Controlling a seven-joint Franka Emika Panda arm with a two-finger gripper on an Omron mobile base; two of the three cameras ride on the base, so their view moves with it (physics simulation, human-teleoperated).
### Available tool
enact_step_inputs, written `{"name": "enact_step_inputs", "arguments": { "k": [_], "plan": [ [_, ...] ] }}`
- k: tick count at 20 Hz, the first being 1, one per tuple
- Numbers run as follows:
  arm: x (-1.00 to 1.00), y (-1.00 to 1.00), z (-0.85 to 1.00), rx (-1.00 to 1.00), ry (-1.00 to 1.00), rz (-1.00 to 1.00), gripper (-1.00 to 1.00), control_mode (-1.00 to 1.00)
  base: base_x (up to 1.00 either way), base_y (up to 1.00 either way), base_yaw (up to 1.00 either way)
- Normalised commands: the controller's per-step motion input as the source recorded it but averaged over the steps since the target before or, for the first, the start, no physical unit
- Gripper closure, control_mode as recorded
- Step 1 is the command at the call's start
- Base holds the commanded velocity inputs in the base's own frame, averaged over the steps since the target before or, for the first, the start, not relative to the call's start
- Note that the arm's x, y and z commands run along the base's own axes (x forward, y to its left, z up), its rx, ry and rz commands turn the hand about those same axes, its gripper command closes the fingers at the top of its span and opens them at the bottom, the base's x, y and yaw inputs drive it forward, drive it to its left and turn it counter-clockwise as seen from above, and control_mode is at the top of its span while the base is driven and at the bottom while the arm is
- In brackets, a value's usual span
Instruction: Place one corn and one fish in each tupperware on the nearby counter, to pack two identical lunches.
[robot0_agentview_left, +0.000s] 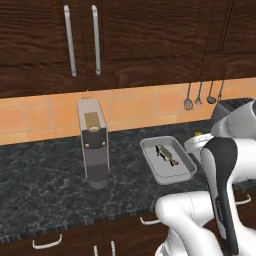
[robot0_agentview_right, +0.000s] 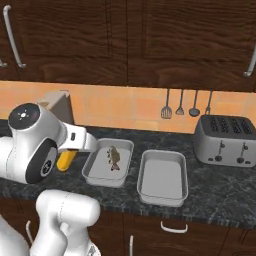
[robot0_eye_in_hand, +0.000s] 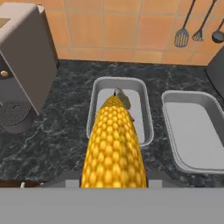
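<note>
Left base view. Counter (robot0_agentview_left: 45, 170): black-grey marbled stone. One tupperware (robot0_agentview_left: 168, 160) stands on it, holding the dark fish (robot0_agentview_left: 166, 154). A grey coffee machine (robot0_agentview_left: 93, 142) stands to the tray's left. The white arm covers the right side of the frame; a speck of yellow (robot0_agentview_left: 198, 134) past the arm's elbow is judged to be the carried corn, too small to confirm. Utensils (robot0_agentview_left: 200, 96) hang on the tiled wall.

Right base view. Two tupperware trays stand side by side: the left tray (robot0_agentview_right: 108, 162) holds the dark fish (robot0_agentview_right: 113, 158), the right tray (robot0_agentview_right: 162, 177) holds nothing. The plain corn (robot0_agentview_right: 65, 160) hangs at the end of the arm, just left of the left tray and above the counter; the fingers are hidden behind the wrist. A silver toaster (robot0_agentview_right: 224, 140) stands at far right.

Hand view. The gripper (robot0_eye_in_hand: 113, 177) is clamped on the plain corn (robot0_eye_in_hand: 113, 148), which juts forward over the near end of the left tray (robot0_eye_in_hand: 97, 87) and masks most of the fish (robot0_eye_in_hand: 124, 99). The fingertips themselves show on either side of the cob. The right tray (robot0_eye_in_hand: 192, 98) is bare.

Progress, as judged: one fish is packed. The corn in hand is not yet set down. Left to do: this cob, the second fish and the husked cob. Their whereabouts cannot be told.
</note>
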Motion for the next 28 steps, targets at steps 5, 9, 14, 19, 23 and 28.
{"name": "enact_step_inputs", "arguments": {
  "k": [5, 9, 14, 19, 23, 28],
  "plan": [
    [0.86, 0.07, -0.59, 0.00, 0.00, 0.00, 1.00, -1.00, 0.00, 0.00, 0.00],
    [0.72, 0.02, -0.63, 0.00, 0.00, 0.00, 1.00, -1.00, 0.00, 0.00, 0.00],
    [0.58, 0.00, -0.38, -0.01, 0.14, 0.00, 1.00, -1.00, 0.00, 0.00, 0.00],
    [0.45, 0.03, -0.35, -0.02, 0.25, 0.00, 1.00, -1.00, 0.00, 0.00, 0.00],
    [0.59, 0.00, -0.37, 0.00, 0.26, 0.01, 1.00, -1.00, 0.00, 0.00, 0.00],
    [0.65, 0.00, -0.40, 0.00, 0.23, 0.03, 1.00, -1.00, 0.00, 0.00, 0.00]
  ]
}}
